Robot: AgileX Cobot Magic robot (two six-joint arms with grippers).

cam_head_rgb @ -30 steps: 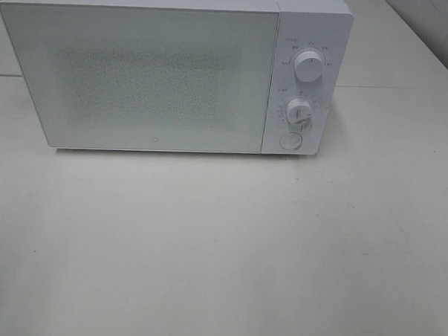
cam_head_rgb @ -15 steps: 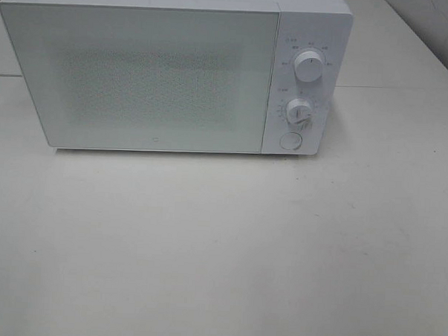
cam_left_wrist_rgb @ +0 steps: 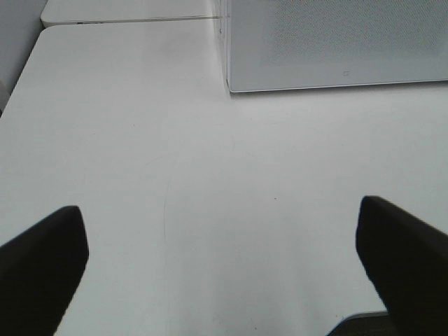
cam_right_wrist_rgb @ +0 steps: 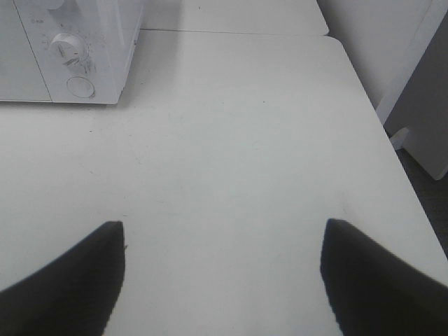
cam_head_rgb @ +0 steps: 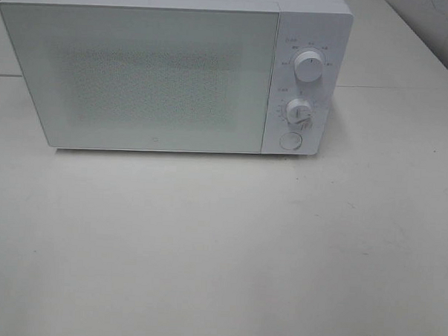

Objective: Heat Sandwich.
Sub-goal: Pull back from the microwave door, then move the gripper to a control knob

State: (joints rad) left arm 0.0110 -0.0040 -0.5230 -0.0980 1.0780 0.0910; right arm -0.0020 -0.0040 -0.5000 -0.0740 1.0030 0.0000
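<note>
One white microwave stands at the back of the white table, door shut, with two dials, the upper knob and the lower knob, and one round button. In front, bare tabletop runs out to both side edges. The left gripper and the right gripper hover there, jaws wide, holding nothing. The sandwich shows in no view.

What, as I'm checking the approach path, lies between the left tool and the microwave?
Nothing: only bare white table lies between the open left tool and the closed microwave, as the left wrist view shows.
</note>
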